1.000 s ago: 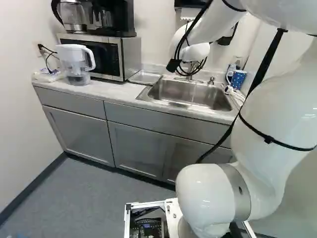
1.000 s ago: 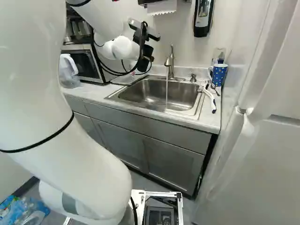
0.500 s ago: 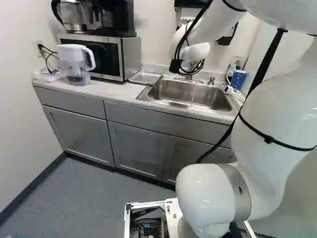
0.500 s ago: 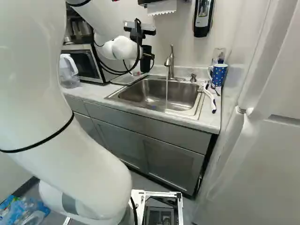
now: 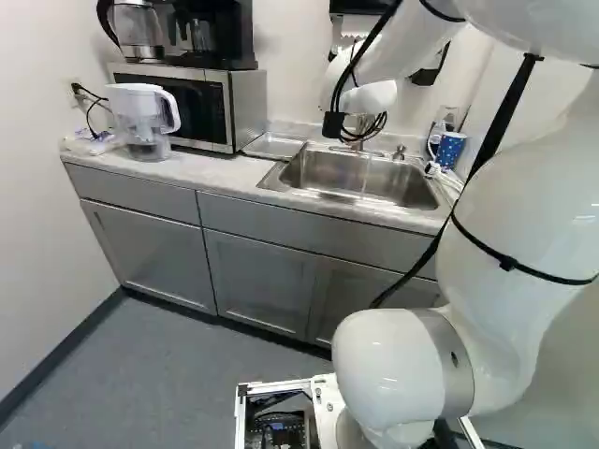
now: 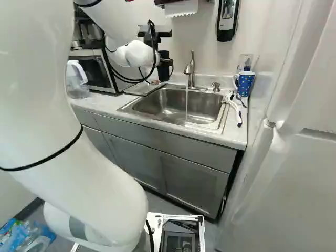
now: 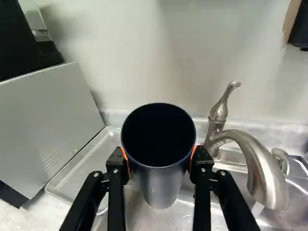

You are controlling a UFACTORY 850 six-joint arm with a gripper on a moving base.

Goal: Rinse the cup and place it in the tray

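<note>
- We pinch the tall dark-blue cylindrical cup (image 7: 161, 187) upright in our black two-finger gripper (image 7: 159, 161), likely for steady placing.
- It hangs near the steel sink's (image 6: 202, 102) edge beside the shallow rectangular tray (image 7: 89, 166), its likely goal.

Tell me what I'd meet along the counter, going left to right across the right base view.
Pitcher, tray, faucet, small metal fitting, blue spotted cup.
</note>
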